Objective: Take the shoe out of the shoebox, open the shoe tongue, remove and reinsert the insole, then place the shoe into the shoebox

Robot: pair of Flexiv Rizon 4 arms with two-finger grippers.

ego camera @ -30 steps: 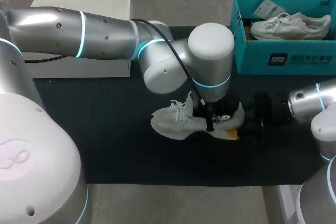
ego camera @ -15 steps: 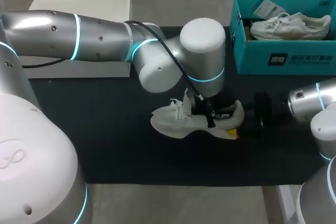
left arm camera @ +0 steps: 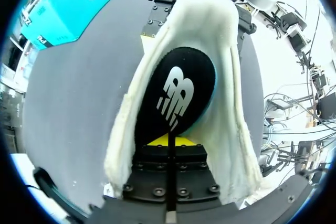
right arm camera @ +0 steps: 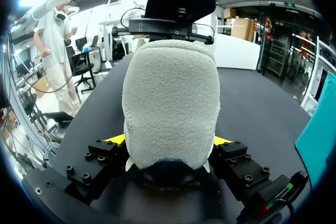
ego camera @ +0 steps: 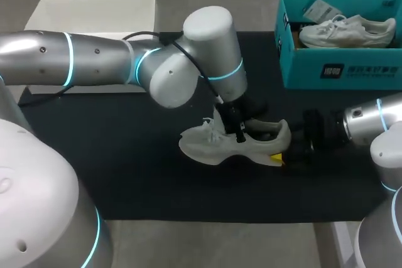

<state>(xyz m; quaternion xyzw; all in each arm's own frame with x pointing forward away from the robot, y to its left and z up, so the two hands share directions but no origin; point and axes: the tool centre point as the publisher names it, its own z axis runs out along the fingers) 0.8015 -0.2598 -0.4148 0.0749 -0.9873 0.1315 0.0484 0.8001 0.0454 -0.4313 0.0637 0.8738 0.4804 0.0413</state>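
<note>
A white shoe [ego camera: 217, 149] lies on its sole in the middle of the black mat [ego camera: 125, 174], toe to the left. My left gripper [ego camera: 235, 127] reaches down into the shoe's mouth. In the left wrist view its fingers [left arm camera: 168, 141] are shut on the near end of the black insole [left arm camera: 181, 85], between the shoe's white sides [left arm camera: 231, 103]. My right gripper [ego camera: 290, 150] comes in low from the right. Its yellow tips [right arm camera: 113, 139] press on both sides of the heel [right arm camera: 170, 103].
The teal shoebox [ego camera: 339, 70] stands at the back right with a second white shoe [ego camera: 345, 31] in it. A white box [ego camera: 94, 14] sits at the back left edge of the mat. My left arm's wrist [ego camera: 207, 48] hangs over the mat's back part.
My left arm has swung to the left and tilted, uncovering the shoe's heel opening; its fingers closed the last bit. The shoe and my right gripper have stayed put.
</note>
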